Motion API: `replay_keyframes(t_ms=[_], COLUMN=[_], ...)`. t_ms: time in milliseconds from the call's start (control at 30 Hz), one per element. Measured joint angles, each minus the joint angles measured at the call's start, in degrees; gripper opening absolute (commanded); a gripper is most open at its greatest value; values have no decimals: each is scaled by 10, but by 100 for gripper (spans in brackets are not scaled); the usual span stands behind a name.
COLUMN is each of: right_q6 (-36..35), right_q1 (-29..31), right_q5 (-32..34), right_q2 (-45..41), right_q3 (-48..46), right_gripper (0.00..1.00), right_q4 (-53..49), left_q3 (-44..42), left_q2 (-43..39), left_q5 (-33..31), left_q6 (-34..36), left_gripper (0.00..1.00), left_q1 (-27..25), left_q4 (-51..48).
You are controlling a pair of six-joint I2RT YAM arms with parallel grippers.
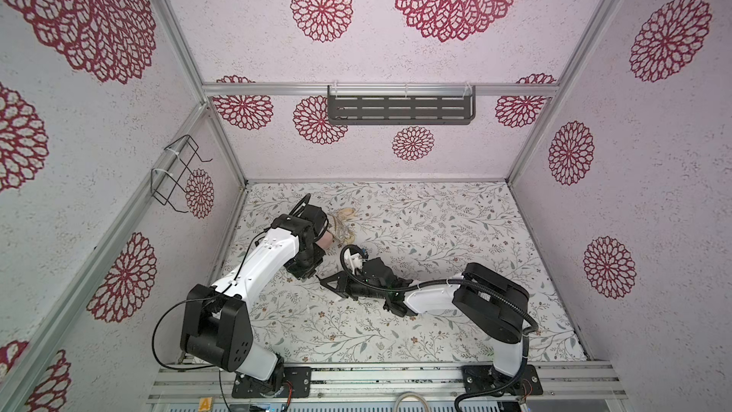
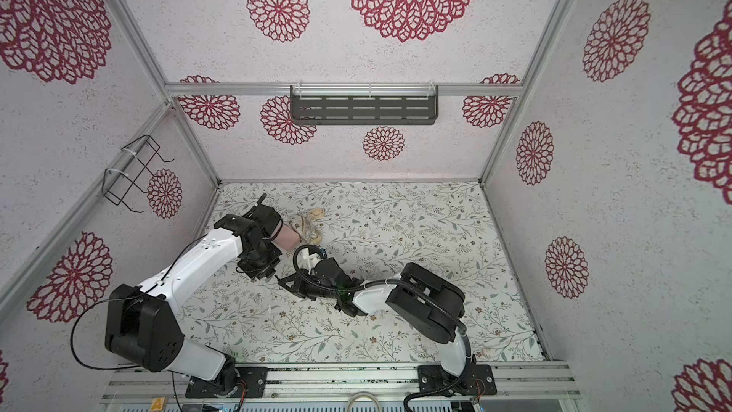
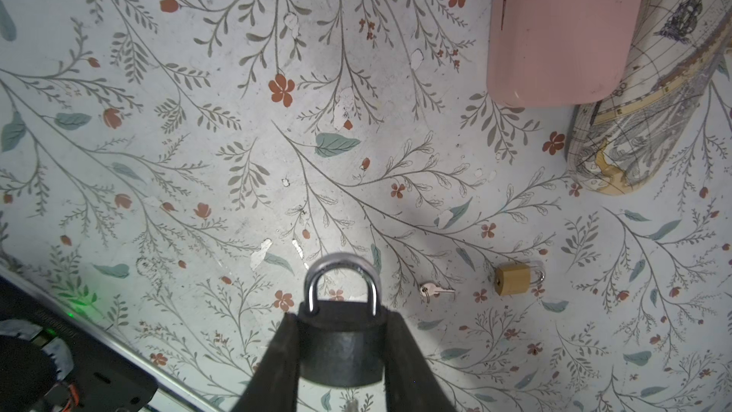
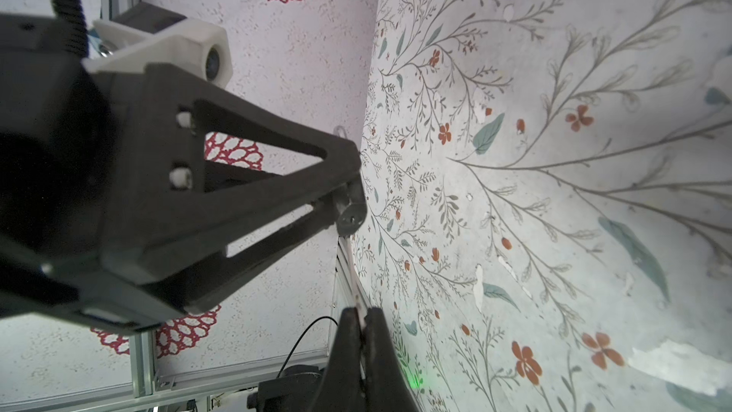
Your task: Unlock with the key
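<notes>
**Left gripper's got the black padlock, right one's clamped tight**

The left gripper (image 3: 340,317) has its fingers partway spread, pinching the black padlock (image 3: 341,350) by the 2 sides of its body. The silver shackle pokes out past the tips. The right gripper (image 4: 360,313) has its fingers pressed together. A thin pale sliver shows between the tips, and I can't tell if that's a key. In the right wrist view the padlock's bottom end points toward the right gripper, with a gap between them.

In both top views the 2 grippers sit nearly tip to tip at about 9 o'clock on the floral mat (image 1: 455,231), close to the left wall's rail. The mat stretches wide toward 3 o'clock.

A pink box (image 3: 554,33) and a map-print thing (image 3: 633,120) touch each other around 10 o'clock. A brass padlock (image 3: 513,280) and a small key (image 3: 435,291) lie flat on the mat, near each other but apart.

The walls are white with red flower medallions. There's a slotted dark shelf (image 1: 400,110) at 12 o'clock and a wire rack (image 1: 178,174) on the left wall.
</notes>
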Motion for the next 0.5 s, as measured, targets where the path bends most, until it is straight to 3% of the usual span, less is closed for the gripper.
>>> replay_keyframes(t_ms=[500], right_q6=[1], right_q1=[13], right_q5=[19], right_q2=[8], right_q3=[24], right_gripper=[0], right_q4=[-15], left_q3=[0], left_q2=[0], left_q5=[1], left_q6=[0], left_gripper=[0], left_q1=[0], left_q4=[2])
